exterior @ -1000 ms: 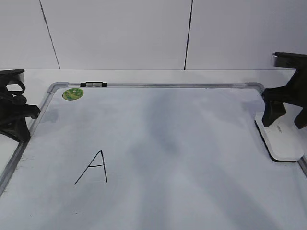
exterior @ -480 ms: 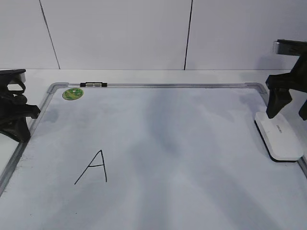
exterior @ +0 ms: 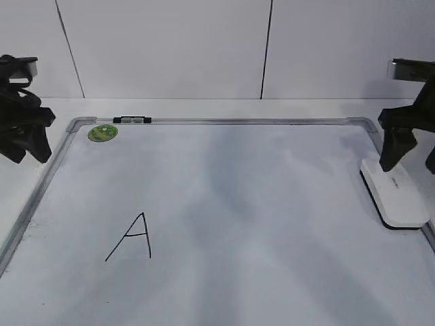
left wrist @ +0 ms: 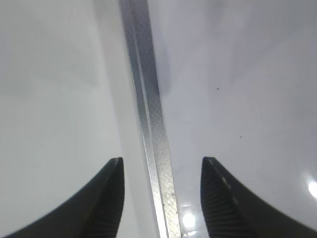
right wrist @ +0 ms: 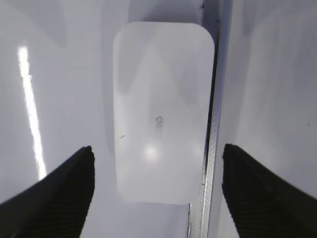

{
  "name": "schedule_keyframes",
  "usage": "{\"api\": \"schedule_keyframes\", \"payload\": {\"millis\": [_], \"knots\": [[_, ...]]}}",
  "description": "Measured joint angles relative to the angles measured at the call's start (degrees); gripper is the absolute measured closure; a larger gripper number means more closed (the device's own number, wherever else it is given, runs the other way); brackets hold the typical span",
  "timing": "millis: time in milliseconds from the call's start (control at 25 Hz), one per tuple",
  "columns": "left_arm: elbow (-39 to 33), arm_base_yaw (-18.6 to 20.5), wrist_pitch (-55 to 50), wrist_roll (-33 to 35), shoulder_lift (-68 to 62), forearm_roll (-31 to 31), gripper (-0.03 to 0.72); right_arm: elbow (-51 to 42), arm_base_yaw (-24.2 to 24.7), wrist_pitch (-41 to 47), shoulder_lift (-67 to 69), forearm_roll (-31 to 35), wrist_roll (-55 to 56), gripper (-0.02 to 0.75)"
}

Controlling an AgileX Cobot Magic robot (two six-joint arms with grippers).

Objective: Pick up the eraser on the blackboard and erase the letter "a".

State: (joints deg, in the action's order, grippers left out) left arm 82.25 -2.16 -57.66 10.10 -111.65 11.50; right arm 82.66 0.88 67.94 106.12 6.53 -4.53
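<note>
Your right hand (right wrist: 157,198) hung spread wide, empty, directly above the eraser (right wrist: 161,111), which lay flat on the blackboard (exterior: 224,122). No lowercase "a" visible; only capital A (exterior: 132,238). Left hand (left wrist: 162,198) open, idle.

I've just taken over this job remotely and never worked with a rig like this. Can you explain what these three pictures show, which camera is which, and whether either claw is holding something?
The wide picture looks down at a slant on a whiteboard lying flat. The other two come from cameras on each arm's wrist, looking down past its own claw.

The dark shapes at the sides are two robot arms. The left gripper is open above the board's metal frame, holding nothing. The right gripper is open directly above the white eraser, not gripping it. The eraser lies on the board against its right edge.

Also on the board are a hand-drawn capital A, not yet wiped, and a round green sticker near the far-left corner.
</note>
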Motion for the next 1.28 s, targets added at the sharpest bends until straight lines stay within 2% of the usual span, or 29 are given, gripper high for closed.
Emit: {"api": "schedule_keyframes", "payload": {"millis": [160,320,760,1000,1280], "knots": [[3.7,0.0,-6.4,0.0,0.0,0.0,0.308,0.0,0.0,1.3,0.0,0.0,0.0,0.118],[4.2,0.0,-10.5,0.0,0.0,0.0,0.313,0.0,0.0,1.5,0.0,0.0,0.0,0.137],[3.8,0.0,-11.7,-1.2,5.6,1.3,0.317,-0.5,0.0,1.7,-7.6,0.1,0.0,0.145],[-0.2,0.0,-11.8,-1.6,13.7,1.5,0.324,-7.2,0.0,2.0,-16.5,0.1,0.1,0.145],[-9.5,0.0,-12.1,-1.7,24.7,0.4,0.327,-14.8,0.0,2.3,-29.2,0.1,0.1,0.145]]}}
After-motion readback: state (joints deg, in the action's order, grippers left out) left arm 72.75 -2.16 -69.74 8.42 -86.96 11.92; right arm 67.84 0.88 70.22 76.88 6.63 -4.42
